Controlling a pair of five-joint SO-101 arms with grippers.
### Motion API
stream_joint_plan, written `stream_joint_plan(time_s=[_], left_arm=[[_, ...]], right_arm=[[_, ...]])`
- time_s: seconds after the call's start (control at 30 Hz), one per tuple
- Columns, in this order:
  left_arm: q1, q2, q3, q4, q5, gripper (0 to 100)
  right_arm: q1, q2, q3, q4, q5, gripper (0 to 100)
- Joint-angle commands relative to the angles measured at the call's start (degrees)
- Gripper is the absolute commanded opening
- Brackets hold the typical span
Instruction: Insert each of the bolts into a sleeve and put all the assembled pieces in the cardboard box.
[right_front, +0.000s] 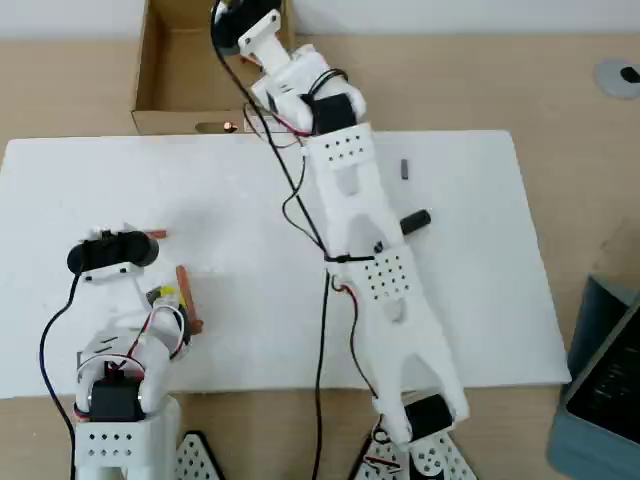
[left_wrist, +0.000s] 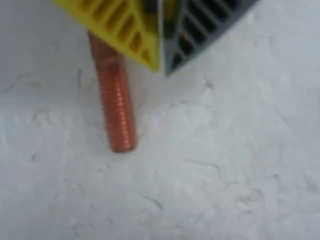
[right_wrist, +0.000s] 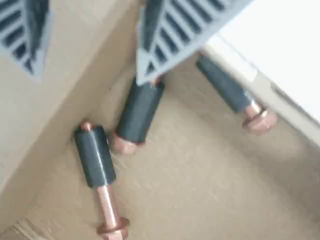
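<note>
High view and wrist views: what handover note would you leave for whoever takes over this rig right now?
Right gripper: jaws open inside the cardboard box.
Left gripper: jaws shut, low over the white mat, a bolt poking out beneath one; grip unclear.
Done: three sleeved bolts lie in the box.
To do: that bolt and a second bolt nearby are bare; a loose sleeve lies on the mat.

Left wrist view, upper left: bolt (left_wrist: 116, 110), head end hidden behind left gripper (left_wrist: 161, 66). High view, top edge: cardboard box (right_front: 150, 70) cut off, interior partly covered by right arm (right_front: 350, 190). Dark piece (right_front: 405, 168), upper right, too small to identify.
</note>
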Motion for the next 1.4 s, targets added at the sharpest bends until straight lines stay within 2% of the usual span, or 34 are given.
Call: stream_joint_plan(time_s=[0.0,0.4,0.6,0.77,1.03,1.2,1.37], left_arm=[[-0.53,-0.40,-0.26,-1.14,-0.18,0],[-0.53,-0.40,-0.26,-1.14,-0.18,0],[-0.53,-0.40,-0.26,-1.14,-0.18,0],[-0.53,-0.40,-0.26,-1.14,-0.18,0],[-0.53,-0.40,-0.26,-1.14,-0.18,0],[-0.53,-0.40,-0.26,-1.14,-0.18,0],[-0.53,-0.40,-0.26,-1.05,-0.18,0]], right_arm=[[0.75,-8.04,-3.12,5.36,0.26,14.5],[0.48,-19.82,-3.03,32.26,0.35,14.7],[0.48,-24.92,0.75,33.49,0.00,14.6],[0.66,-34.95,16.04,33.58,-0.09,14.6],[0.75,-55.96,50.33,33.32,-2.37,14.6],[2.77,-61.76,64.31,33.14,-2.11,14.6],[7.87,-63.34,73.45,33.14,-1.93,14.6]])
